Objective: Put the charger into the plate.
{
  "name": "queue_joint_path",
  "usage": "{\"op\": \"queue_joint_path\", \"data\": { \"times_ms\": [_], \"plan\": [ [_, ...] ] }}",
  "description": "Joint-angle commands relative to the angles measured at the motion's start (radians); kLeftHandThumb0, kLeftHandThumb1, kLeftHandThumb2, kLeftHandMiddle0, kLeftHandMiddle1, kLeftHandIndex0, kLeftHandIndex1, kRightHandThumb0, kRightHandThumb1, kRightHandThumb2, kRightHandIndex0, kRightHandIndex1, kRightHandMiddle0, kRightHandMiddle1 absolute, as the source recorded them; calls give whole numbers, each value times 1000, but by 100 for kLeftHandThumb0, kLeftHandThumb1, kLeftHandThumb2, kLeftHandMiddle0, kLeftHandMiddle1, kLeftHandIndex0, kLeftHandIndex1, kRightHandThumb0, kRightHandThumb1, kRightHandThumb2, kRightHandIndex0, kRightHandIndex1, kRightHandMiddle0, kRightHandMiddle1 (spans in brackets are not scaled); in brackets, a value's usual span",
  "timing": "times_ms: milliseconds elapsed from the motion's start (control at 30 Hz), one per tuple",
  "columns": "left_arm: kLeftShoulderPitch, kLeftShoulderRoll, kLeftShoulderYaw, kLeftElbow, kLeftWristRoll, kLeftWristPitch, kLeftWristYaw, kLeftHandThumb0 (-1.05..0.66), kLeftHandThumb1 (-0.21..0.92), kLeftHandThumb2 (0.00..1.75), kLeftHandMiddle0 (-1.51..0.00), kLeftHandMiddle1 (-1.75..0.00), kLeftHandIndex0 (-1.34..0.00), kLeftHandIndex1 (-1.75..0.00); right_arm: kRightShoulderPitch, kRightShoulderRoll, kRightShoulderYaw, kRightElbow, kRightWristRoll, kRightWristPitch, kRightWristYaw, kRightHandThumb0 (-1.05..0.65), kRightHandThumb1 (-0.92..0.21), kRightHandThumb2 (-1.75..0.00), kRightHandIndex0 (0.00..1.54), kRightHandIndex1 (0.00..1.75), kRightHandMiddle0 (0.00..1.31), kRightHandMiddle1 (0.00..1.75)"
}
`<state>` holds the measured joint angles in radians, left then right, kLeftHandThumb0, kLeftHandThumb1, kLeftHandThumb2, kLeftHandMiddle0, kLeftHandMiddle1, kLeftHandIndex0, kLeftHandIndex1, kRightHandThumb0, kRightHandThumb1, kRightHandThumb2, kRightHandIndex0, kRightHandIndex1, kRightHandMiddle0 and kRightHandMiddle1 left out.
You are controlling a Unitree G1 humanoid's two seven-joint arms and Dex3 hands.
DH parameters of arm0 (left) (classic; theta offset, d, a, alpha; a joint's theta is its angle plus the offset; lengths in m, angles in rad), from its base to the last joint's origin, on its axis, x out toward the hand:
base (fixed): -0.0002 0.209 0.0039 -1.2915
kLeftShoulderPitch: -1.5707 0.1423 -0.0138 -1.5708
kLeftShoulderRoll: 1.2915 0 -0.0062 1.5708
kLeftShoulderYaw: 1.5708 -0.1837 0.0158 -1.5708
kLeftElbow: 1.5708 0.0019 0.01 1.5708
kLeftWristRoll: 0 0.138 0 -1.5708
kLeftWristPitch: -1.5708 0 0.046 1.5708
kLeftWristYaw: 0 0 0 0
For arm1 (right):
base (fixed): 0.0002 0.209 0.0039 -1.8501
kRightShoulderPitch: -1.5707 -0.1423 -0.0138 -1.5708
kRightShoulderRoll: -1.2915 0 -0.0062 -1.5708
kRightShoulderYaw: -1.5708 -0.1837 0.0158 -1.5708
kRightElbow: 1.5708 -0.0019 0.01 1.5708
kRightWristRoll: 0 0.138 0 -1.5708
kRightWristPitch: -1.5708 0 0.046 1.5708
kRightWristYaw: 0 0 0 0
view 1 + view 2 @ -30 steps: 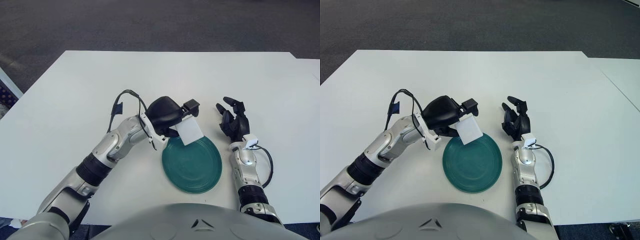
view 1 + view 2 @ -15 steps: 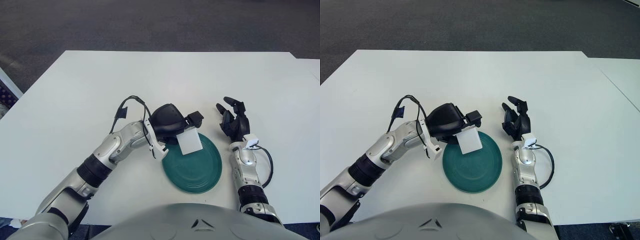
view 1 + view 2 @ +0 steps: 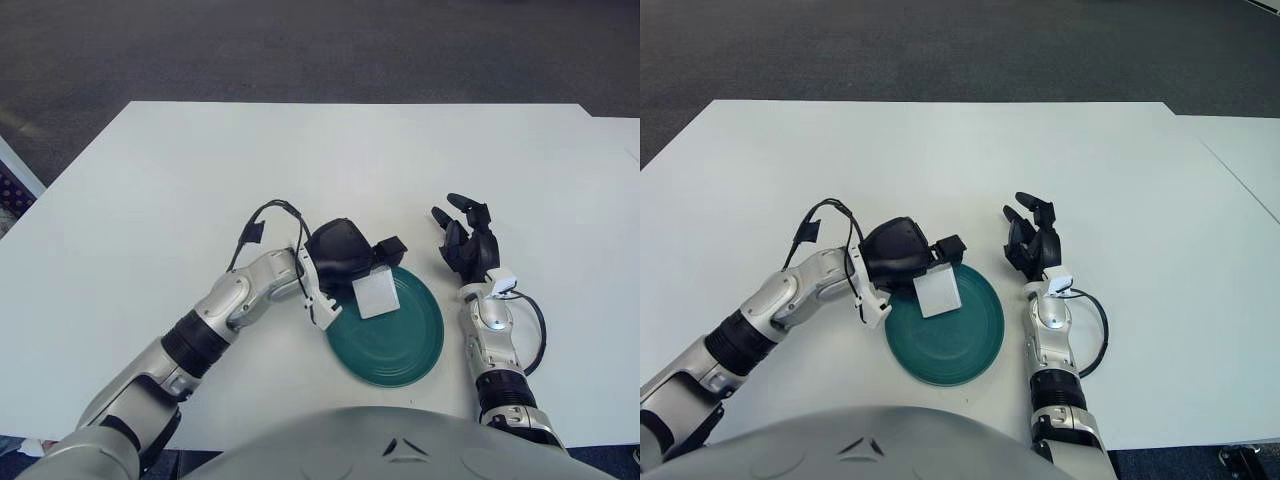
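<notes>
The left hand (image 3: 345, 255) has its dark fingers closed on the upper part of the charger (image 3: 376, 294), a small white block that hangs from the grip over the far-left part of the plate (image 3: 410, 345). Whether the block's lower edge already touches the plate cannot be told.

The charger looks like a rigid, smooth-sided plastic cube, probably light and not fragile, though its slick faces could slip. The present hold across the top, on opposite faces, seems the sensible one, since it leaves the underside free to meet the plate.

The plate is a shallow green dish with a low rim, lying on the white table (image 3: 150, 190) close to the robot's body. Most of its surface, to the right of the charger and nearer the robot, is bare, so there looks to be ample room to set the block down. The right hand (image 3: 470, 245) shows just right of the plate, fingers spread and holding nothing, well clear of the plate's rim.
</notes>
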<state>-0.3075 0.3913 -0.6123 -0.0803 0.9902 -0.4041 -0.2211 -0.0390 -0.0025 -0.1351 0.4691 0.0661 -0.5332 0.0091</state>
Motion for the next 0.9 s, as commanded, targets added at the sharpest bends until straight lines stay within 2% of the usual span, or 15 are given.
{"op": "queue_joint_path", "data": {
  "times_ms": [0,333,667,800,867],
  "plan": [
    [-8,6,-7,11,24,-5,17,-46,37,125,-127,-175,-57,-175,100,75,4,154,26,70,-11,-70,-92,-74,42,20,3,98],
    [-6,8,-23,30,71,-27,55,-47,36,126,-127,-175,-58,-175,97,76,7,156,19,65,-22,-69,-92,-75,42,22,1,98],
    [-7,6,-25,60,70,-54,119,-47,35,127,-127,-175,-58,-175,100,78,16,145,11,71,-33,-72,-92,-77,42,24,2,98],
    [-4,5,-22,71,62,-68,150,-47,37,125,-126,-175,-58,-175,99,77,18,145,11,75,-34,-73,-92,-77,41,24,3,98],
    [5,0,-16,83,51,-80,191,-45,42,118,-119,-175,-53,-175,98,77,18,145,14,81,-31,-72,-92,-77,41,25,3,98]
  ]
}}
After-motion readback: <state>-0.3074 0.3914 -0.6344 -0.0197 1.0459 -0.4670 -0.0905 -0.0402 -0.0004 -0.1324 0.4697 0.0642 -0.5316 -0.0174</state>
